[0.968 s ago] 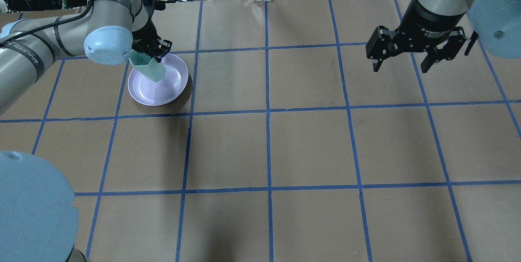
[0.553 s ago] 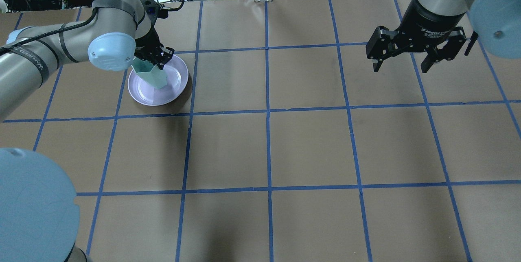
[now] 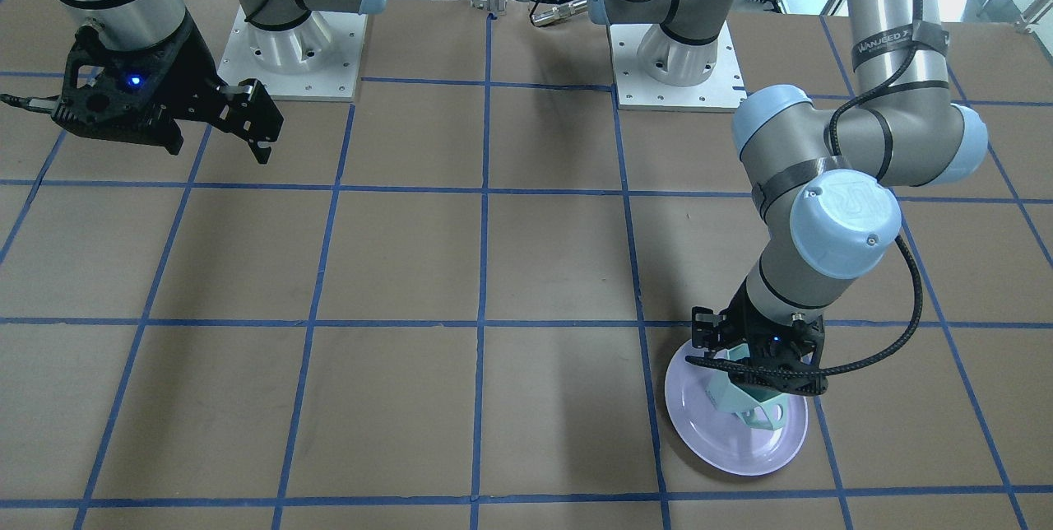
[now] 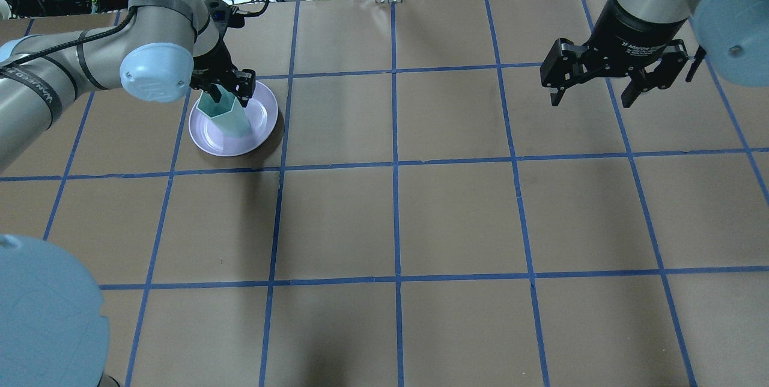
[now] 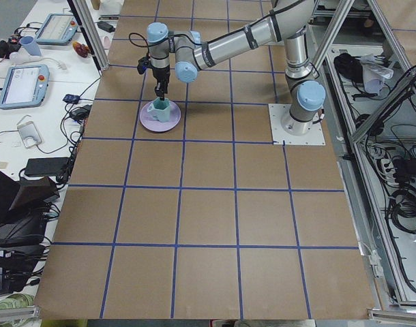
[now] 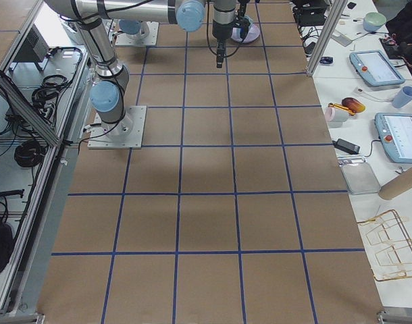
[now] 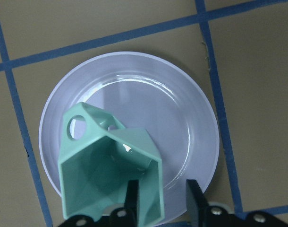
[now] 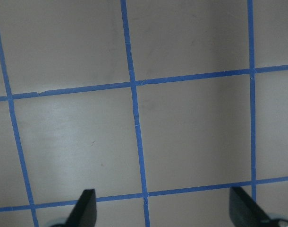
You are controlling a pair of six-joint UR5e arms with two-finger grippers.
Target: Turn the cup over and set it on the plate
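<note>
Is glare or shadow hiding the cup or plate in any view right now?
Left wrist view: sharp, with white glare arcs on the plate but the cup clear. Overhead view: soft dark shadow beside the plate on the table, cup rim readable. Front-facing view: the left gripper covers the cup's top.

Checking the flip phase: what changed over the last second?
The left hand began opening around the cup, which is nearly upright, mouth up, over the lavender plate; one finger sits inside the rim, and whether it still grips is unclear. Plate and the open right hand stayed put.
</note>
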